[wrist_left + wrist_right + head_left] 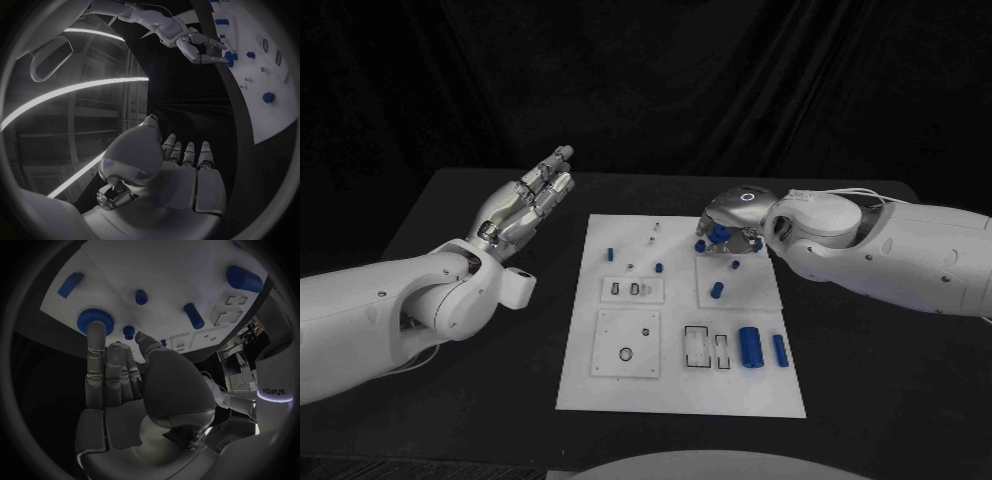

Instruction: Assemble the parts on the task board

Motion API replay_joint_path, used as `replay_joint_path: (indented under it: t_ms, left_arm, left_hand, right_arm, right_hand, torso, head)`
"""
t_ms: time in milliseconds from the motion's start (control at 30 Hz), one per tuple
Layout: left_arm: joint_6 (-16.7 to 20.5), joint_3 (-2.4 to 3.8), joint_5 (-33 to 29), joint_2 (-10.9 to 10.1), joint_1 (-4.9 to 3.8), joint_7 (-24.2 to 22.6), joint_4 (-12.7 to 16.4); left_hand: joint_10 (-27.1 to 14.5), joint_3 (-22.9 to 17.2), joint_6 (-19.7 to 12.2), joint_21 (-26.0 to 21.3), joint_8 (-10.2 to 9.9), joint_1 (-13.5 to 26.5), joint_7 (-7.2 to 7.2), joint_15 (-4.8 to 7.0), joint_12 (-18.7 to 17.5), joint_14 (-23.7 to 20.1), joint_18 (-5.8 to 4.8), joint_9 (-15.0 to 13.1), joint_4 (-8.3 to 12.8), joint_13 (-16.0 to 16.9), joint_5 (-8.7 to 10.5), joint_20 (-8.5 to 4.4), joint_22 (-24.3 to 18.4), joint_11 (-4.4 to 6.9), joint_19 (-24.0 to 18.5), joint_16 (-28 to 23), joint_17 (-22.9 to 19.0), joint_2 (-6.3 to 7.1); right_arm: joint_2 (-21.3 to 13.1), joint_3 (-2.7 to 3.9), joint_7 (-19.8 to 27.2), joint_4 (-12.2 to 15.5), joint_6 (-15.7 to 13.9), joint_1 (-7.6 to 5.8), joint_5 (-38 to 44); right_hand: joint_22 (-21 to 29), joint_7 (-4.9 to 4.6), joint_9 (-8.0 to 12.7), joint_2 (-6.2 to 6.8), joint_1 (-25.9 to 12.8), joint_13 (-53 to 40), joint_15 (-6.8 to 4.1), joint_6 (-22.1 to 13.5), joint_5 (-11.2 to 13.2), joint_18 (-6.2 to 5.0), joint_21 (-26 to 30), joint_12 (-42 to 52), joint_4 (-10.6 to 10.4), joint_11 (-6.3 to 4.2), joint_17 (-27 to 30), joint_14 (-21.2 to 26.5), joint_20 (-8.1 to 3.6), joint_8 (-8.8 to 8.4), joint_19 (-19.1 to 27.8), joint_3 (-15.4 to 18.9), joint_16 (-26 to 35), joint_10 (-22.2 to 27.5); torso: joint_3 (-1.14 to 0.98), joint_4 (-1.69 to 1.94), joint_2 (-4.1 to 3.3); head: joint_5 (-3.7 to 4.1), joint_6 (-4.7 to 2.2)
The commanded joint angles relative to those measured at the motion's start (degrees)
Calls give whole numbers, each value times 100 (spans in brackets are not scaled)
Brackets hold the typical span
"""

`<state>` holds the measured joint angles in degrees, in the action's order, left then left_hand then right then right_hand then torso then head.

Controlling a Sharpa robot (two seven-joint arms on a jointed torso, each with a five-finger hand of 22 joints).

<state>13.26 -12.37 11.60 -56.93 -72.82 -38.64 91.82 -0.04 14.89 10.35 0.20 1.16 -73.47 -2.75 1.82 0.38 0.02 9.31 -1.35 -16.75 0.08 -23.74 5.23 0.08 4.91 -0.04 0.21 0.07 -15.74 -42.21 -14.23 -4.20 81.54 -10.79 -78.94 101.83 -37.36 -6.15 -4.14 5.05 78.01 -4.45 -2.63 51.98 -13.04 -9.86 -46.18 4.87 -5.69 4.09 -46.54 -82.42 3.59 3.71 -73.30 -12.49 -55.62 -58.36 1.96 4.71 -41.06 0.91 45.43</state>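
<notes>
Left robot hand (528,205): raised over the black counter (473,200) left of the task board (678,395), fingers straight and apart, holding nothing.
Right robot hand (728,228): low over the board's far right part, one fingertip (96,329) touching a blue toothed wheel (94,320); whether it grips the wheel cannot be told.
Parts: a large blue cylinder (751,347) and a slimmer blue peg (780,350) lie near the board's right edge; another small peg (718,291) lies between them and the right robot hand.
Board surface: raised white blocks with slots (627,342) on the near left.
</notes>
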Motion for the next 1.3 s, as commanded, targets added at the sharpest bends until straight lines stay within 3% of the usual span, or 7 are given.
replay_joint_path:
  t_ms: [33, 267, 600, 1300]
  left_arm:
    - [-111, 6, 18, 17, -18, -475, -4]
    - [-127, 6, 18, 3, -18, -463, -5]
    - [-163, 6, 18, 17, -18, -445, -22]
    - [-280, 6, 18, 86, -17, -413, -115]
  left_hand:
    - [4, -31, -5, -20, 24, -57, 49, -54, -38, -2, 94, -7, 3, -8, -40, 48, -8, -43, 4, -21, -7, 10]
    - [4, -40, -2, -20, 24, -82, 62, -63, -38, -2, 93, -8, 6, -8, -80, 65, -8, -62, 4, -21, -7, 5]
    - [4, -66, 5, -20, 25, -147, 93, -72, -38, -2, 94, -9, 14, -8, -161, 96, -8, -95, 4, -21, -7, 4]
    - [4, -108, -14, -20, 22, -248, 117, -104, -38, -2, 95, -6, 23, -8, -284, 139, -8, -130, 4, -21, -7, 6]
  right_arm:
    - [4, 4, -108, -14, -37, 8, 52]
    - [71, 4, -113, -83, -96, 8, 52]
    - [137, 4, -93, -139, -70, 10, 52]
    - [377, 4, 26, -412, -96, 80, 53]
  right_hand:
    - [-74, -20, 2, -18, -18, -7, 32, 15, -10, 29, -75, -15, -17, -2, -52, -22, 17, 6, -43, -31, -59, -42]
    - [-219, -21, 12, -47, 83, 6, 46, -24, -259, 37, -173, -48, 19, 28, -101, -11, 28, -7, -9, -108, -115, -31]
    - [-280, 1, 15, -80, 105, 6, 49, -38, -285, 43, -216, -44, 18, 24, -141, -12, 31, -4, -5, -149, -150, -58]
    - [-650, -47, -13, -81, 99, 9, 56, 129, -228, 84, -490, -12, -52, 19, -221, -15, 42, 48, -26, -284, -234, -359]
  torso:
    - [0, 12, -12]
    - [5, 2, 15]
    - [12, 3, 28]
    - [18, 6, 45]
  head:
    - [6, 17]
    - [-18, 64]
    - [-8, 88]
    - [-14, 149]
